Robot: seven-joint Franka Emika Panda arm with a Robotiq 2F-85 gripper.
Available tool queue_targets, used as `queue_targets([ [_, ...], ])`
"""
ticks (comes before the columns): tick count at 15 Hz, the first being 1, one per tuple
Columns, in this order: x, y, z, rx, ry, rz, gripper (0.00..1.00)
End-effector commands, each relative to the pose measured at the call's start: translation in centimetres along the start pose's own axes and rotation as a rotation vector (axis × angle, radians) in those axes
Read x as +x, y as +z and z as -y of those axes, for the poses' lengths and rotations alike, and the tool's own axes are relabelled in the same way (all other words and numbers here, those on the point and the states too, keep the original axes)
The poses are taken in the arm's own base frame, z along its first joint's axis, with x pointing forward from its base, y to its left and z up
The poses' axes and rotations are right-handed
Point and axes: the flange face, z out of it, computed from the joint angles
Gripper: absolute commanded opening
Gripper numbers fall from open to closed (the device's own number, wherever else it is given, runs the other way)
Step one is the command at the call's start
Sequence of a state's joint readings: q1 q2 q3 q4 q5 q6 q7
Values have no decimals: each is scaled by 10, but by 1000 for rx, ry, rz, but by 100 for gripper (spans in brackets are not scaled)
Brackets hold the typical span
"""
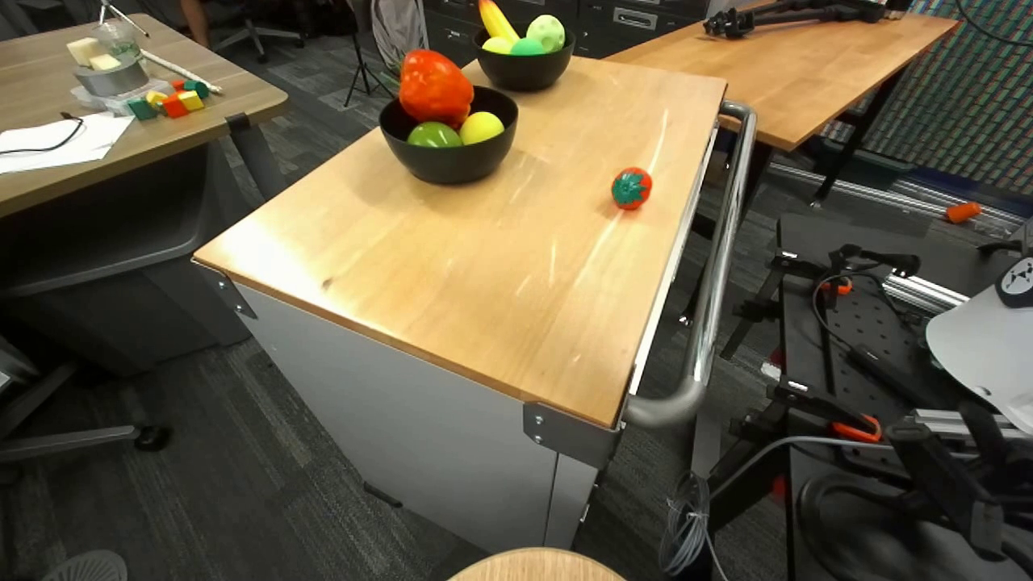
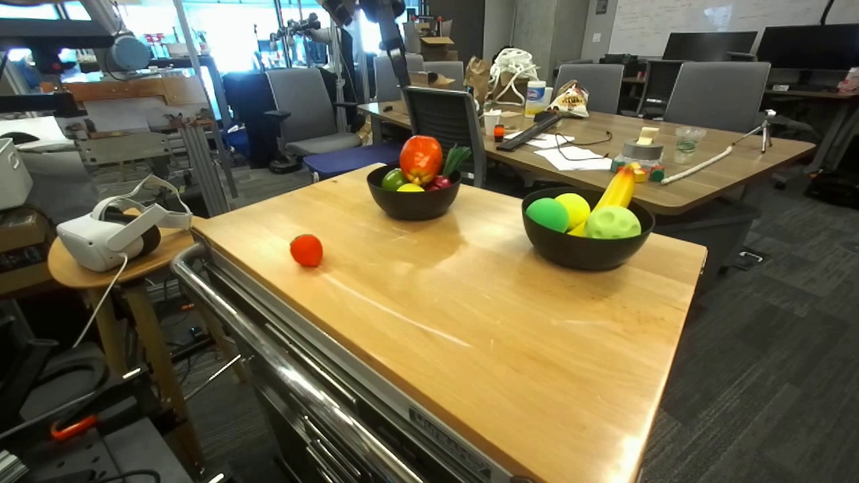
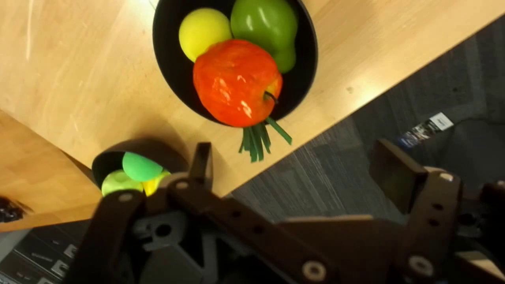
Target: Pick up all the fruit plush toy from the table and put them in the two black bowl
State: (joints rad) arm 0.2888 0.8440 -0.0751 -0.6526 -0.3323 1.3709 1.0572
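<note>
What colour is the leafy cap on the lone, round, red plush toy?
The leafy cap is green, clearest in an exterior view.

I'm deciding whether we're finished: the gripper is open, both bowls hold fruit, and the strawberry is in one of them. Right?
Not the last part: the strawberry lies on the tabletop, outside both bowls, as both exterior views show. The gripper is open and the bowls hold fruit, as stated.

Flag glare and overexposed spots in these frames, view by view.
In both exterior views, glare whitens the wooden tabletop near an edge; in an exterior view, windows are blown out; in the wrist view, highlights dot the big red-orange fruit.
</note>
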Motion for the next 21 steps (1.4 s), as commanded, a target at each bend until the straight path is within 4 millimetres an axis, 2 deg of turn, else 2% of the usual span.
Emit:
queue_targets([
  [1,-24,-74,-11,114,-71,-142,100],
  [3,-41,-101,-7,212,-69,-214,100],
  [4,-47,-105,-6,264,30,-195,100],
  [5,-38,-96,0,211,-34,-174,100],
  [7,-45,-100,1,217,-31,-174,100],
  [12,-39,-87,4,200,-27,-168,100],
  [14,-48,-102,6,249,-154,-157,100],
  [16,-59,-122,0,300,-251,-152,100],
  [19,-75,-164,-33,364,-386,-178,100],
  [21,-81,-181,-51,418,-467,-198,100],
])
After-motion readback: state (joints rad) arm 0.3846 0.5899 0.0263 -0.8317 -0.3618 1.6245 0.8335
